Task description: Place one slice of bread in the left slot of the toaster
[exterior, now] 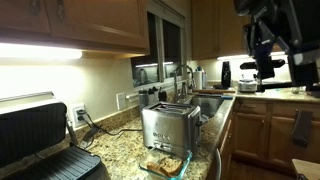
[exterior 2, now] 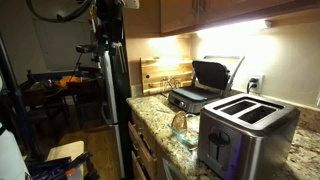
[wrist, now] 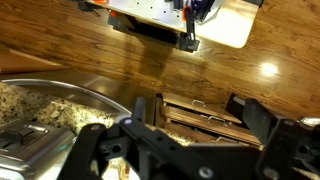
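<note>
- Bread slice (exterior: pixel 164 160), tan with a darker crust, lies in a clear glass dish (exterior: pixel 146 167) on the speckled granite counter (exterior: pixel 206 150) — just in front of the boxy brushed-steel two-slot toaster (exterior: pixel 168 124).
- Your black gripper (wrist: pixel 190 112) hangs high, well apart from it, fingers spread wide and empty.

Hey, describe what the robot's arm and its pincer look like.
The jointed robot arm shows pale grey segments with dark joints, dim in this light. The black two-fingered pincer has chunky, angular linked fingers. No markings are legible.
</note>
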You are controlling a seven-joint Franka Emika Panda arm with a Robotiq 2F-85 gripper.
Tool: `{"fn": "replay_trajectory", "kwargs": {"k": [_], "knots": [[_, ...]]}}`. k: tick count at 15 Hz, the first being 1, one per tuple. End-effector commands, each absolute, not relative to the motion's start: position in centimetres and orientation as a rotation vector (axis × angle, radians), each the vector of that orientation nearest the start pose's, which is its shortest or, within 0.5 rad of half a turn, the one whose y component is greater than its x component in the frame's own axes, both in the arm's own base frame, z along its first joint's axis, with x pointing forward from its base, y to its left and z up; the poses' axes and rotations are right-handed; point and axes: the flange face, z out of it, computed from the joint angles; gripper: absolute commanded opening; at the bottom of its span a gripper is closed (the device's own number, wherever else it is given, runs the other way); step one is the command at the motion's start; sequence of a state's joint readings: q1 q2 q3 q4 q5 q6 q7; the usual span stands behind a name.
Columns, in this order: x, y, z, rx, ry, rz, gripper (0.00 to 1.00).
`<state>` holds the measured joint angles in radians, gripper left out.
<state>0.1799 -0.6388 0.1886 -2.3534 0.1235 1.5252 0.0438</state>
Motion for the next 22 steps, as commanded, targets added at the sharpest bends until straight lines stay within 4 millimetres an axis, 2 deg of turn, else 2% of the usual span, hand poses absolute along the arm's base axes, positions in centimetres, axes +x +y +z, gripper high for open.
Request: {"fn": "replay_trajectory", "kwargs": {"k": [1,11,17,22], "knots": [[30.8,14.5,53.7,-3.123,-0.425,0.310,1.00],[31.0,14.4,53.5,-3.123,-0.422,0.314,1.00],[32.5,14.3,52.1,-3.154,-0.398,0.334,1.00],[34.6,14.2,50.4,-3.165,-0.393,0.353,1.00]]}}
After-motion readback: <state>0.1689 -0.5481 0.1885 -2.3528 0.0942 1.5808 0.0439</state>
